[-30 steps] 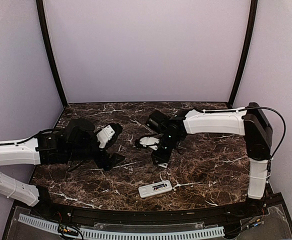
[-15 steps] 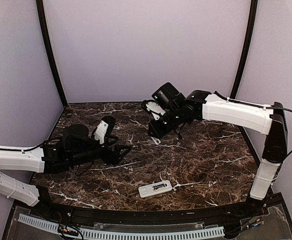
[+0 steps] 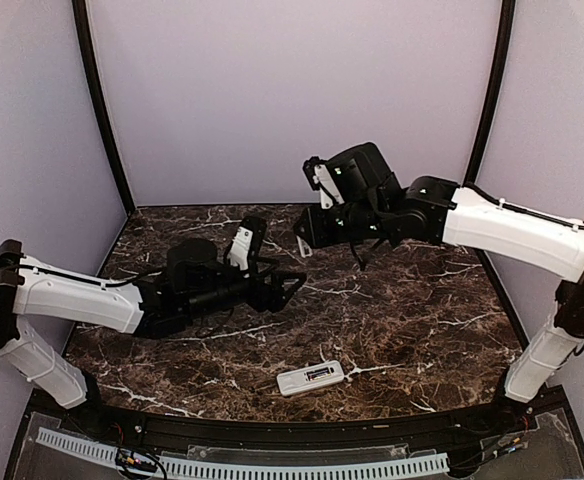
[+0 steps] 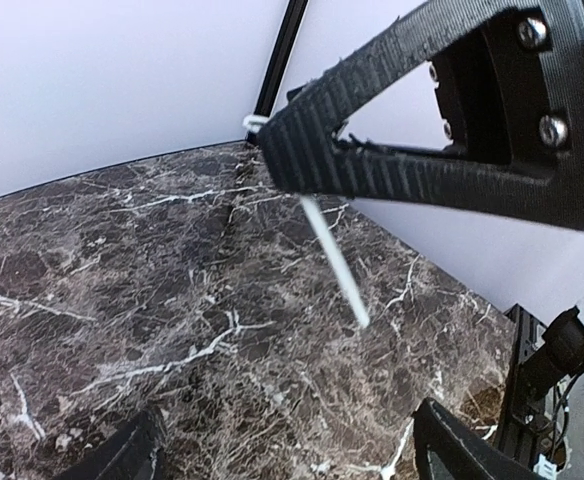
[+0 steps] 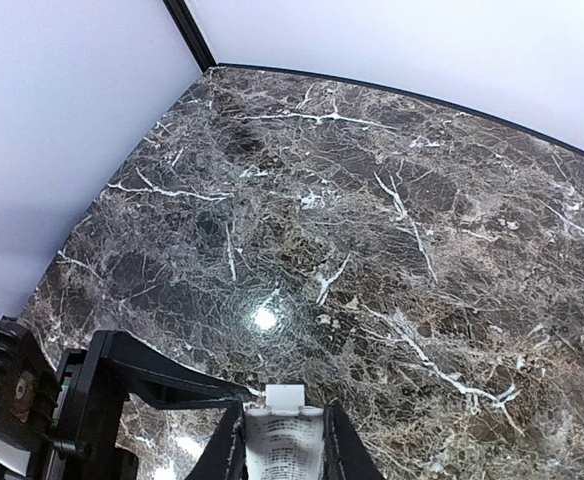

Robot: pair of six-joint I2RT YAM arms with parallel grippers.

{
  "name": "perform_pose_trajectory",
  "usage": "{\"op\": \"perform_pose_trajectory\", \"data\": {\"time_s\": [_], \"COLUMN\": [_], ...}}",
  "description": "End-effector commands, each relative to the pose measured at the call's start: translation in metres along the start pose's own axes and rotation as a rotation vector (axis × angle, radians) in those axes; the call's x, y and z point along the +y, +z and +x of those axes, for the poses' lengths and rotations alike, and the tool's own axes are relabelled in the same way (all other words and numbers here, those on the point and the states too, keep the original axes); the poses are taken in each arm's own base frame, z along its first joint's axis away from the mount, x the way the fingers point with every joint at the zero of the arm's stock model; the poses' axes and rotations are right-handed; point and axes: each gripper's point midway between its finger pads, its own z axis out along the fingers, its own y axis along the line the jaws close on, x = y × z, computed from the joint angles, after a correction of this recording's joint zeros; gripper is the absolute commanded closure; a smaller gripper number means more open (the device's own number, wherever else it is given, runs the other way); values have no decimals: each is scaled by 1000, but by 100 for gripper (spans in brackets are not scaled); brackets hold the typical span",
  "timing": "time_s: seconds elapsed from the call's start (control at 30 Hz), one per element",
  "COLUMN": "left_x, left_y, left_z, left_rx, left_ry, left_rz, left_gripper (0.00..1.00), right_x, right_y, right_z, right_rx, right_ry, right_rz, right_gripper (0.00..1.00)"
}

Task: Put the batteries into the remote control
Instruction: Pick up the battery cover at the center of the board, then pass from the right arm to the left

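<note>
Pinches flat white cover piece point(image 5: 284, 445) in right gripper point(image 5: 282, 414), raised toward 12 o'clock of marble table point(image 3: 422, 320). Has left gripper point(image 3: 292, 288) spread wide, empty, mid-table. Finds remote control point(image 3: 310, 377) at 6 o'clock, recess up.

Both arms, the left arm point(image 3: 72, 295) and the right arm point(image 3: 512, 230), use white moulded link shells joined by black joint housings. A thin black cable point(image 3: 528, 210) runs along the right arm's white link. Each wrist carries a white camera block point(image 3: 240, 247). A gripper finger point(image 4: 422, 170) is black ribbed plastic with an open cut-out, fastened by two silver screws point(image 4: 532, 32).
</note>
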Motion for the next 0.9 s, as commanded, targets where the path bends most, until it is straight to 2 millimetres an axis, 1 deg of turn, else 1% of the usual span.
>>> {"op": "perform_pose_trajectory", "data": {"time_s": [0.0,0.07,0.13,0.23,0.27,0.43,0.5,0.53,0.57,0.7,0.77,0.87], "left_x": [-22,-25,-31,-29,-25,-20,-15,-13,-13,-15,-16,-16], "left_y": [10,14,17,20,20,23,25,26,27,29,29,29], "left_z": [-34,-40,-45,-53,-54,-57,-57,-57,-58,-60,-60,-59], "left_rx": [-95,-110,-115,-131,-134,-141,-141,-137,-139,-138,-136,-133], "left_ry": [-26,-22,-10,-3,-1,6,1,2,6,14,16,18], "left_rz": [84,90,118,92,71,35,8,-5,-8,1,4,3], "left_gripper": [18,19,20,22,24,30,34,38,42,53,58,61], "right_x": [2,3,5,6,6,8,8,8,8,11,11,12], "right_y": [-3,-3,-4,-6,-7,-10,-10,-10,-10,-11,-10,-11], "right_z": [-9,-10,-11,-11,-11,-12,-12,-12,-12,-13,-13,-14], "right_rx": [-65,-71,-77,-80,-83,-93,-97,-97,-97,-101,-100,-101], "right_ry": [46,47,49,47,46,46,48,49,49,48,48,48], "right_rz": [13,13,9,4,3,-8,-12,-12,-11,-21,-23,-28], "right_gripper": [92,92,92,92,92,92,92,92,92,92,92,92]}}
